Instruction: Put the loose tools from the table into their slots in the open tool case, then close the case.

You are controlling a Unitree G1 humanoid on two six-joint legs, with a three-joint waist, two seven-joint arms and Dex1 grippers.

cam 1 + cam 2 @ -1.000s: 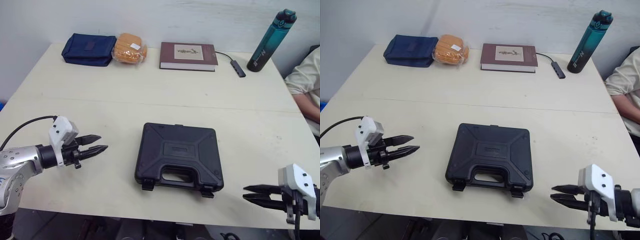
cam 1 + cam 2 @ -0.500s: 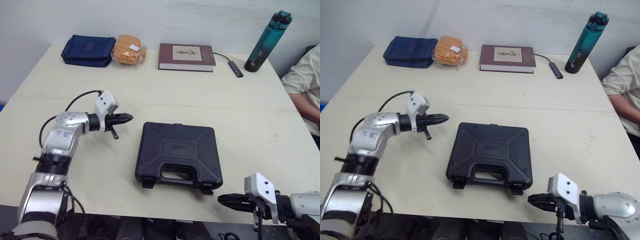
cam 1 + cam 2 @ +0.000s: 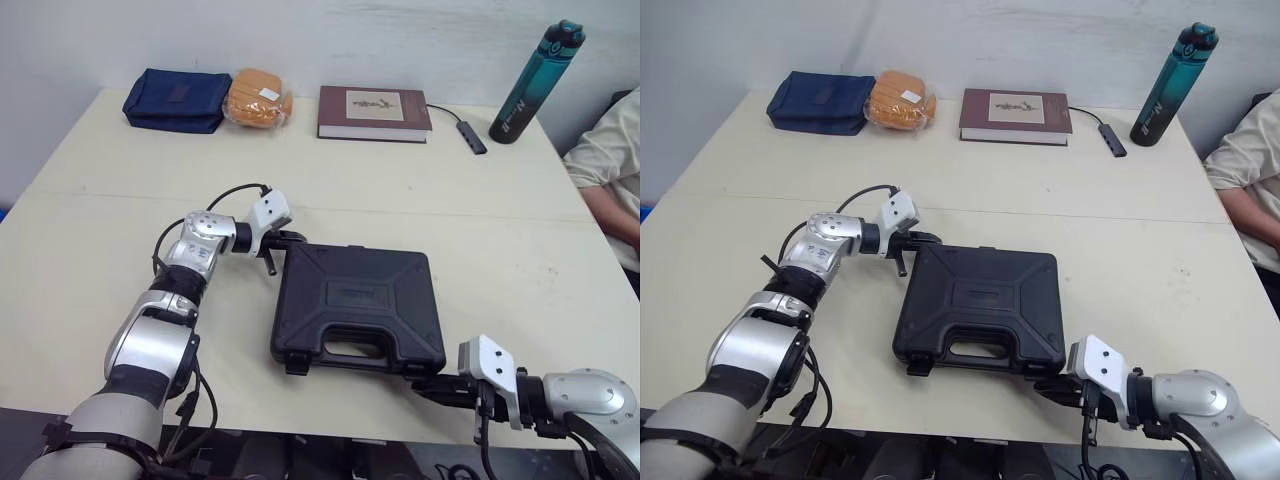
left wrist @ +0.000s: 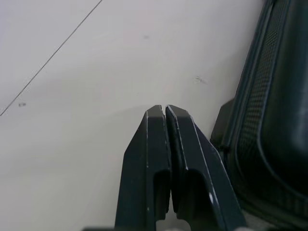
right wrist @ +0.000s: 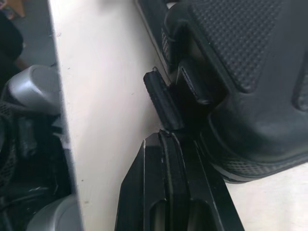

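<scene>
Right gripper (image 5: 168,137), pinched closed, sits at the tool case (image 3: 358,310) latch (image 5: 163,103).

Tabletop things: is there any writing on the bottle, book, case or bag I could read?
None can be read.
teal bottle: white lettering down its side, blurred.
book: pale cover panel, illegible.
tool case: small plate on the lid, too small.
bread bag: white sticker, too small.

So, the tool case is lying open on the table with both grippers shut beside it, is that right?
Not quite: the tool case is closed, lid down, as the left eye view shows. The left gripper and right gripper are indeed shut beside it on the table.
</scene>
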